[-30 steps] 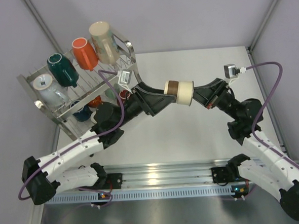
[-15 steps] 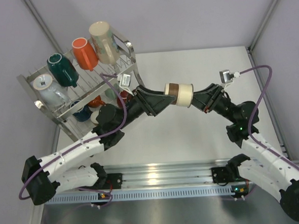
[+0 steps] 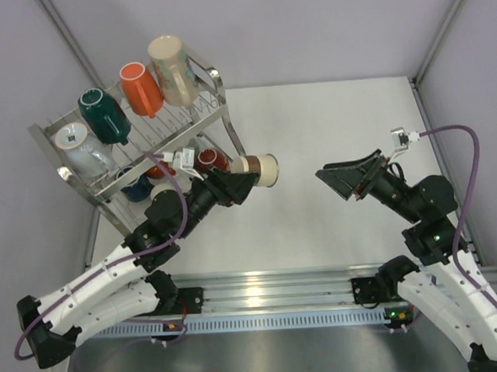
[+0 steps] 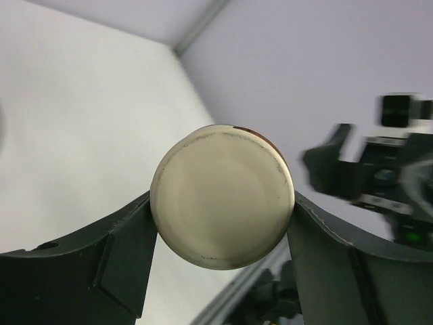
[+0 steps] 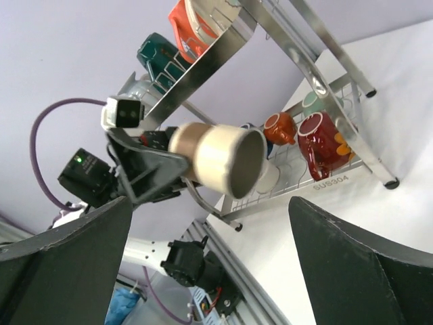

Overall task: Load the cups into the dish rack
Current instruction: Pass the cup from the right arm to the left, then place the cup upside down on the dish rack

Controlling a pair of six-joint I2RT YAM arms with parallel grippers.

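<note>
My left gripper (image 3: 250, 177) is shut on a small brown-and-cream cup (image 3: 258, 169), held sideways in the air just right of the dish rack (image 3: 57, 124). In the left wrist view the cup's cream base (image 4: 223, 196) fills the gap between both fingers (image 4: 128, 250). My right gripper (image 3: 343, 178) hangs open and empty to the right, well apart from the cup (image 5: 216, 159). The rack's top tier carries a tall beige cup (image 3: 172, 68), an orange cup (image 3: 141, 87), a dark teal cup (image 3: 103, 115) and a pale blue cup (image 3: 81, 146). A red mug (image 3: 211, 160) and a navy cup (image 3: 136, 189) sit on the lower tier.
The rack stands at the table's far left against the left wall. Its lower tier (image 5: 352, 172) also shows a small orange cup (image 5: 279, 127) beside the red mug (image 5: 318, 145). A metal rail (image 3: 264, 295) runs along the near edge between the arm bases.
The right gripper opened, let go of the cup and drew back to the right. The left arm pulled the cup leftward, close to the rack.
</note>
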